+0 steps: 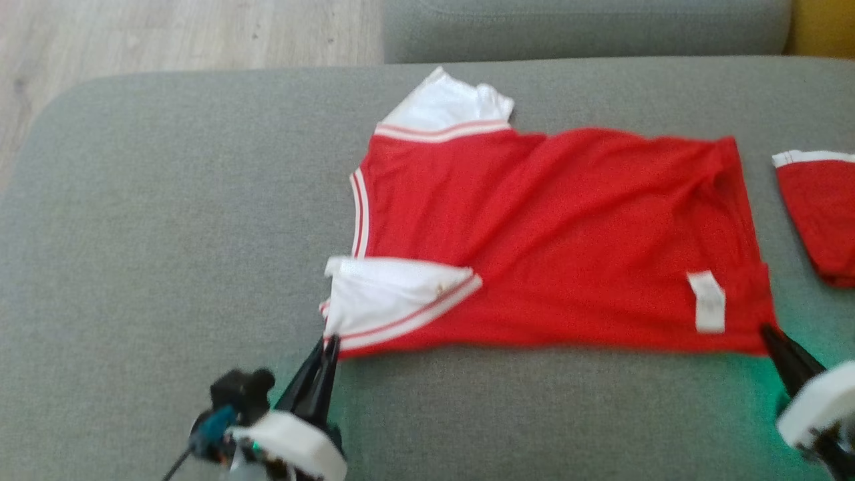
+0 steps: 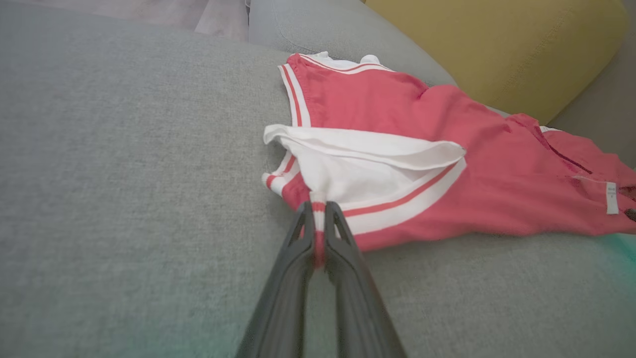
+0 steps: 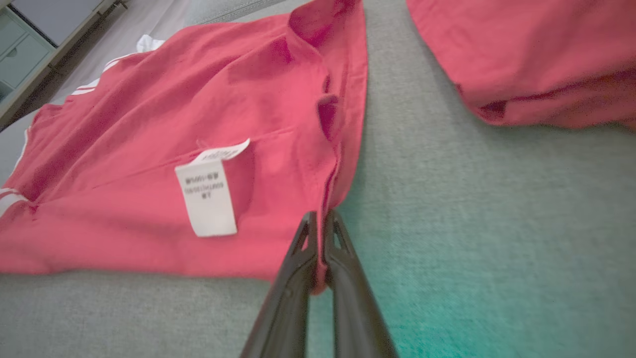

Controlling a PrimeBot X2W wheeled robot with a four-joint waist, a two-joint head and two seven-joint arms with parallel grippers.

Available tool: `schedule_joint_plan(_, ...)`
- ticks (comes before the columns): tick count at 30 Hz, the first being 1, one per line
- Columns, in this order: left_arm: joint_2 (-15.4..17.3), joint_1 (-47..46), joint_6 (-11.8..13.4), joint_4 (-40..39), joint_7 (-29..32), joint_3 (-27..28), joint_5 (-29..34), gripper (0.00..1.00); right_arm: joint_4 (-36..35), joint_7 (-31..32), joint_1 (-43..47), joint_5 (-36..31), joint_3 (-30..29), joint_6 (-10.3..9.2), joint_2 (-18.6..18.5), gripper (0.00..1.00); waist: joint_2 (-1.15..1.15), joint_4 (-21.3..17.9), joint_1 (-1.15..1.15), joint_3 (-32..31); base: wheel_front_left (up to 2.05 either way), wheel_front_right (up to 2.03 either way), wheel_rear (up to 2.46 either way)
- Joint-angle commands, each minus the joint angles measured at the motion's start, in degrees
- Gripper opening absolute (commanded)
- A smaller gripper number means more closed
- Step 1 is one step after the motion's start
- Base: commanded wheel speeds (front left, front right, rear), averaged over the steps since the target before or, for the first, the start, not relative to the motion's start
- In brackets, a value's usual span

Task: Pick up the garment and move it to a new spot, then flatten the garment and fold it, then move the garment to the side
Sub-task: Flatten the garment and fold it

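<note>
A red garment point(image 1: 548, 234) with white, striped sleeves lies spread inside out on the grey sofa seat point(image 1: 167, 234), its white care label point(image 1: 707, 302) facing up. My left gripper point(image 1: 330, 344) is shut on the near sleeve corner, where white cloth is pinched between the fingers point(image 2: 318, 211). My right gripper point(image 1: 768, 332) is shut on the garment's near hem corner point(image 3: 320, 219). In the left wrist view the garment point(image 2: 422, 164) stretches away to the right; in the right wrist view the garment point(image 3: 149, 149) lies to the left with the label point(image 3: 208, 199) on top.
A second red piece with white trim point(image 1: 818, 214) lies at the right edge of the seat, seen as red cloth point(image 3: 521, 59) beyond my right fingers. A yellow cushion point(image 2: 497, 44) leans at the back. Wooden floor point(image 1: 167, 33) shows past the seat's far left.
</note>
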Motion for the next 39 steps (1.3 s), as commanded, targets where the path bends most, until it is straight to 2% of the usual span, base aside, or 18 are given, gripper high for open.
schedule_joint_plan(1,2.32,0.87,1.22,-3.74,-0.09,1.58,-0.63,0.00,-1.86,-0.63,2.13,0.29,-0.99,-0.05,-3.57,0.00,0.00,0.31,0.01,-0.74,0.00,0.00,0.00)
schedule_joint_plan(9,5.28,8.69,5.63,-14.24,2.27,0.92,-0.95,0.00,-5.33,1.08,9.30,0.08,-4.58,-0.05,-4.47,0.00,0.00,-0.17,0.01,-0.71,0.00,0.00,0.00)
schedule_joint_plan(15,6.23,10.55,6.17,-16.95,6.81,-0.55,-2.20,0.00,-6.00,2.13,10.97,-1.59,-6.77,-0.05,-2.06,0.00,0.00,-0.69,0.01,-0.40,0.00,0.00,0.00)
schedule_joint_plan(16,6.45,10.46,6.21,-16.98,7.58,-0.89,-2.12,0.00,-5.80,2.38,10.98,-2.03,-7.17,-0.05,-1.67,0.06,0.00,-0.78,0.01,-0.37,0.00,0.00,0.00)
schedule_joint_plan(17,6.66,10.32,6.27,-16.88,8.49,-1.26,-2.05,0.00,-5.56,2.58,10.93,-2.54,-7.66,-0.05,-1.31,0.47,0.00,-0.89,0.01,-0.34,0.00,0.00,0.00)
schedule_joint_plan(18,6.82,9.98,6.28,-16.91,9.04,-1.54,-1.83,0.28,-5.35,2.38,10.77,-3.25,-8.40,-0.05,-0.88,1.00,0.00,-1.03,0.01,-0.30,0.00,0.00,0.00)
schedule_joint_plan(19,6.82,9.98,6.28,-16.91,9.04,-1.54,-1.83,0.28,-5.35,2.38,10.77,-3.25,-8.40,-0.05,-0.88,1.00,0.00,-1.03,0.01,-0.30,0.00,0.00,0.00)
schedule_joint_plan(21,6.92,8.96,6.92,-17.18,9.05,-1.35,-1.22,1.00,-5.64,2.11,10.27,-4.51,-9.44,-0.05,0.01,1.00,0.00,-1.50,0.01,-0.12,0.00,0.00,0.00)
schedule_joint_plan(25,8.51,5.80,7.40,-19.23,9.80,-0.15,-0.36,1.00,-8.46,1.22,9.46,-6.60,-11.56,-0.05,0.97,1.00,0.00,-2.76,0.01,0.55,0.00,0.00,0.00)
schedule_joint_plan(30,14.34,-5.07,6.71,-24.58,14.91,2.83,2.11,1.00,-15.72,-0.23,8.57,-8.89,-13.26,-0.05,1.49,1.00,0.00,-4.86,0.01,3.46,0.00,0.00,0.00)
schedule_joint_plan(35,18.39,-22.34,1.68,-24.64,26.19,3.27,3.61,1.00,-22.44,0.28,6.50,-11.12,-12.66,-0.05,2.32,1.00,0.00,-8.13,0.01,9.15,0.00,0.00,0.00)
schedule_joint_plan(37,18.33,-32.00,-1.65,-20.55,31.42,3.51,2.53,1.00,-25.48,0.96,4.48,-11.89,-11.43,-0.05,3.13,1.00,0.00,-10.73,0.01,12.47,0.00,0.00,0.00)
schedule_joint_plan(39,18.25,-37.21,-2.96,-16.78,34.21,3.51,1.63,1.00,-26.94,1.22,3.36,-12.06,-10.56,-0.05,3.67,1.00,0.00,-12.59,0.01,14.45,0.00,0.00,0.00)
